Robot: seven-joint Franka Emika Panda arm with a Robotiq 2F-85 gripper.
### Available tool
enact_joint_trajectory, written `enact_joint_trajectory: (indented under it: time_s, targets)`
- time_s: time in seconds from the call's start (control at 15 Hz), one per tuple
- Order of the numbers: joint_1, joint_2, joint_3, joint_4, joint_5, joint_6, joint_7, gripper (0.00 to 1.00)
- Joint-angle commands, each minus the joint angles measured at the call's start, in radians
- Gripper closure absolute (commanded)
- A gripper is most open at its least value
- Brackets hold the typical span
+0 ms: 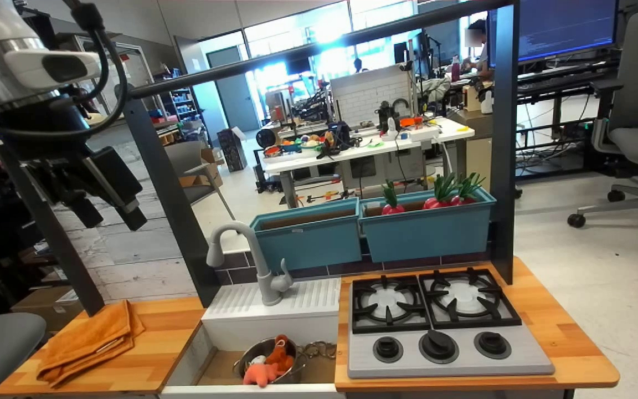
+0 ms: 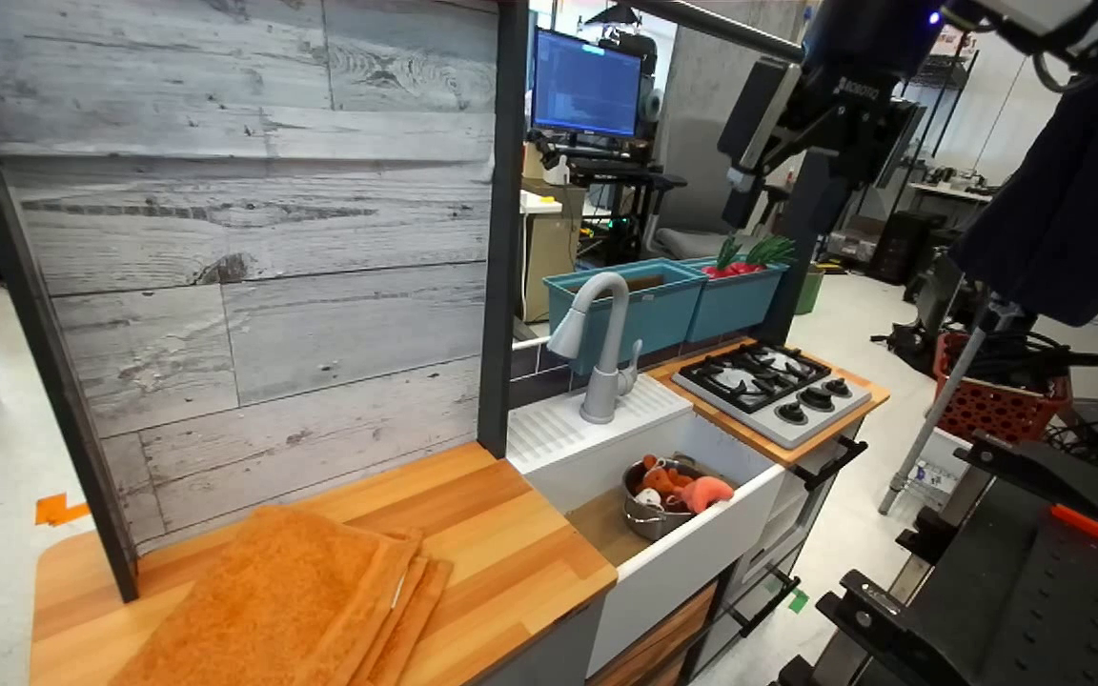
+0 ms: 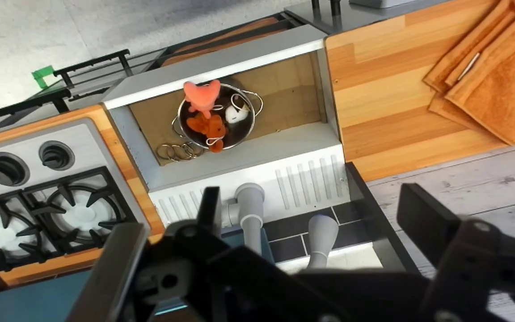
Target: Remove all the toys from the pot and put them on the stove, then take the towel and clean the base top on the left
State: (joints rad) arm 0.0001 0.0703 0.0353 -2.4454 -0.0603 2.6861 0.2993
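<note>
The shiny pot (image 1: 293, 377) stands in the sink, also visible in the wrist view (image 3: 241, 130). It holds a pink toy (image 3: 202, 96), an orange toy (image 3: 213, 127) and a whitish toy (image 3: 236, 114). The pink toy (image 2: 707, 493) leans over the rim. The stove (image 1: 360, 354) is right of the sink in an exterior view and has nothing on its grates. The orange towel (image 1: 92, 343) lies folded on the wooden base top (image 1: 166, 327), also in the wrist view (image 3: 503, 80). My gripper (image 1: 114, 217) is open and empty, high above the counter; its fingers are wide apart in the wrist view (image 3: 311, 205).
A grey faucet (image 1: 255, 260) rises behind the sink (image 2: 692, 543). Metal rings (image 3: 179, 151) lie beside the pot. Blue planters (image 1: 310, 241) hang behind, with red radishes (image 1: 435, 204) in one. Dark posts (image 1: 170, 194) and a plank wall (image 2: 320, 314) stand at the back.
</note>
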Motion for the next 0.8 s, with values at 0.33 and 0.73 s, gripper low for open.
enact_joint_trajectory:
  time_s: [0.33,0.73]
  targets:
    - [0.154,0.445,-0.200,0.315,-0.274,-0.017,0.386,0.00]
    - [0.213,0.839,-0.295,0.651,-0.198,-0.184,0.472,0.00]
